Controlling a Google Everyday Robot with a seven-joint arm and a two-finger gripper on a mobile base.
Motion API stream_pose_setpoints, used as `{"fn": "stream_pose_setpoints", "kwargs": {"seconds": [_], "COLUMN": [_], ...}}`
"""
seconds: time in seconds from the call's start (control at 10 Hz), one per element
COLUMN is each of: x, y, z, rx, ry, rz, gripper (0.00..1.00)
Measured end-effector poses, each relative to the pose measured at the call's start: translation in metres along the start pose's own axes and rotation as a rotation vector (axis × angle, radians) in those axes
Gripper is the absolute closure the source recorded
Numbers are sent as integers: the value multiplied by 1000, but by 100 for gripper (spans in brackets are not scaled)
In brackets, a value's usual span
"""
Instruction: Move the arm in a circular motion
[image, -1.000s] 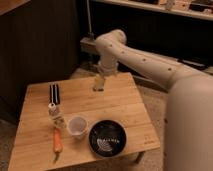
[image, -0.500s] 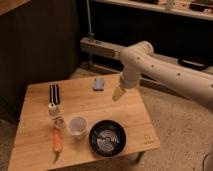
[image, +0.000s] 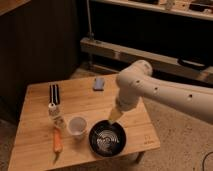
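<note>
Moved: the arm (image: 165, 92) has swung down and toward the near side of the table since half a second ago; then its tip hung over the middle of the tabletop, right of the blue thing; now it hangs lower in the frame, at the upper right rim of the black bowl; a second ago it was at the table's far edge, upper centre
Arm: large, white, thick and tubular, with small dark dots along its link; enters from the right edge of the frame, bends at a rounded elbow right of centre, then drops toward the table
Gripper: the gripper (image: 115, 116) is the pale yellowish tip, just below centre of the frame; whether it touches the bowl I cannot tell; whether its fingers are apart or together I cannot tell
Unchanged: everything on the wooden table (image: 80, 97) lies as before
Black bowl: black bowl (image: 107, 140) at lower centre, near the table's front edge
White cup: white cup (image: 77, 125) just left of the bowl
Blue object: blue object (image: 99, 83) flat near the far edge, upper centre
Dark striped object: dark striped object (image: 54, 93) at the left
Small bottle: small bottle (image: 54, 113) below it
Orange object: orange object (image: 57, 141) at lower left, lengthwise toward the front edge
</note>
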Motion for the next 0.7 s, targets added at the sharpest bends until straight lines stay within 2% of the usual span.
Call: {"fn": "stream_pose_setpoints", "kwargs": {"seconds": [0.2, 0.4, 0.5, 0.7], "x": [3, -16, -43, -82], "y": [56, 99, 125, 148], "z": [1, 4, 6, 9], "rx": [-23, -48, -63, -74], "ry": [7, 1, -12, -31], "rz": [-67, -147, -217, -307], "gripper": [20, 20, 20, 20]}}
